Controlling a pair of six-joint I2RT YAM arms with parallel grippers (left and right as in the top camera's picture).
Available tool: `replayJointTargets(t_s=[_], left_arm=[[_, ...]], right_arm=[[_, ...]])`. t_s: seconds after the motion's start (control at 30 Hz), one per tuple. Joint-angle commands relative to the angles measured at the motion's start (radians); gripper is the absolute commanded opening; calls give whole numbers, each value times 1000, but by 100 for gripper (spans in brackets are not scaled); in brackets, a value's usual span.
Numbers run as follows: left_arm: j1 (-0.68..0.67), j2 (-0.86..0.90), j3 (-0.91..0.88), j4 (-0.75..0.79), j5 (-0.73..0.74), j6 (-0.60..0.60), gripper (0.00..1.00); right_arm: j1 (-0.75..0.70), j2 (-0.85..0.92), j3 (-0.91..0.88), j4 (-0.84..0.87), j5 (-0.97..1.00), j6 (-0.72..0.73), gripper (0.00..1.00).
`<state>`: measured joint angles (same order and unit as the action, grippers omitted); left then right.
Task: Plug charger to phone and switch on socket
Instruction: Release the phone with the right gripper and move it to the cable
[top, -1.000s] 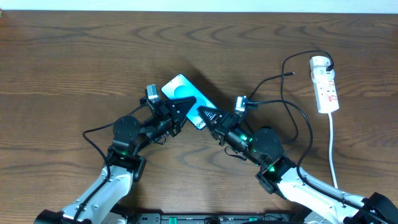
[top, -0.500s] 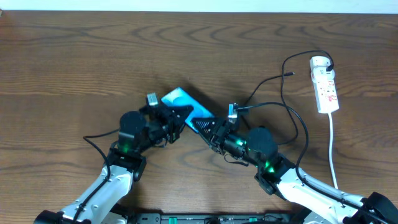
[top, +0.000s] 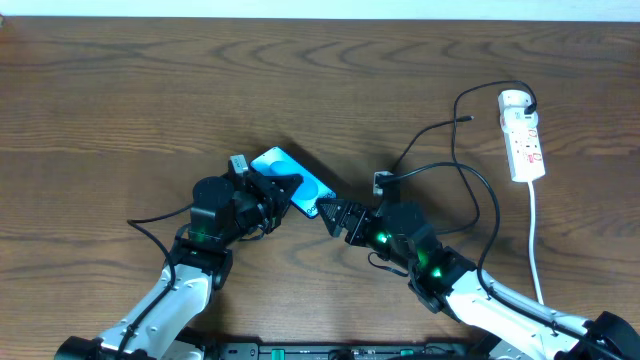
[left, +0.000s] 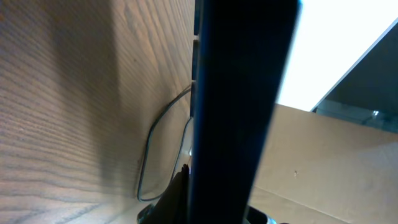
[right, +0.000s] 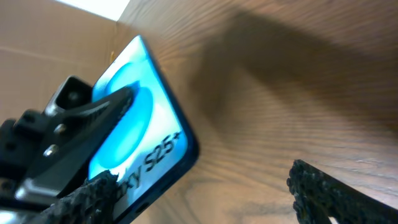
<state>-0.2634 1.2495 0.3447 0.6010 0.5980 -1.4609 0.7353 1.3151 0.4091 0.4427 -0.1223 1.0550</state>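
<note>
The phone (top: 278, 163), its screen lit blue, is gripped by my left gripper (top: 288, 186), which is shut on it left of the table's middle. In the left wrist view the phone (left: 242, 93) is a dark edge-on bar filling the centre. My right gripper (top: 334, 214) stands open just right of the phone's lower end. In the right wrist view the phone (right: 146, 134) lies by the left fingertip (right: 93, 193), and nothing is between the jaws of the right gripper (right: 208, 193). The charger cable (top: 456, 135) loops from the socket (top: 524, 135); its tip (top: 470, 119) lies loose on the table.
The socket's white cord (top: 536, 230) runs down the right side towards the front edge. Black cable loops (top: 480, 185) lie between my right arm and the socket. A thin cable (left: 146, 155) shows on the wood beside the phone.
My right gripper has opened, let go of the phone's end and drawn back toward the front. The left gripper has carried the phone a little to the left.
</note>
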Motion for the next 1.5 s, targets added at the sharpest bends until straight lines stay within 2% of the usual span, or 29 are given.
replayJointTargets(t_s=[0.0,0.17,0.27,0.33,0.47,0.5,0.53,0.63,0.67,0.7,0.83,1.03,1.1,1.2,1.47], left_arm=[[4,-15,24,28,23,6,8],[4,-15,24,28,32,6,8],[4,-15,24,28,68,6,7],[4,-15,24,28,98,6,8],[4,-15,24,28,121,24,8],[4,-15,24,28,120,37,8],[4,-15,24,28,116,37,8],[4,-15,24,28,103,37,8],[4,-15,24,28,99,37,7],[4,-15,24,28,97,37,8],[4,-15,24,28,97,37,8],[4,-15,24,28,93,36,7],[4,-15,24,28,82,36,8],[4,-15,24,28,80,36,8],[4,-15,24,28,72,36,8]], right_arm=[[3,13,-13,-63,87,-47,99],[3,13,-13,-113,187,-48,99],[1,12,-12,-71,227,-156,89],[-18,-3,6,-73,216,-235,86],[-77,-57,141,-315,189,-249,88],[-97,-67,219,-448,186,-249,88],[-129,-66,382,-691,204,-250,88],[-172,-65,573,-933,230,-316,89],[-181,-65,610,-966,229,-339,91],[-193,-66,663,-1003,229,-368,99],[-195,-68,709,-1000,230,-376,99],[-195,-38,707,-949,387,-361,99],[-202,-14,709,-941,409,-356,96],[-270,92,763,-993,340,-310,95],[-411,460,1178,-1289,288,-293,83]])
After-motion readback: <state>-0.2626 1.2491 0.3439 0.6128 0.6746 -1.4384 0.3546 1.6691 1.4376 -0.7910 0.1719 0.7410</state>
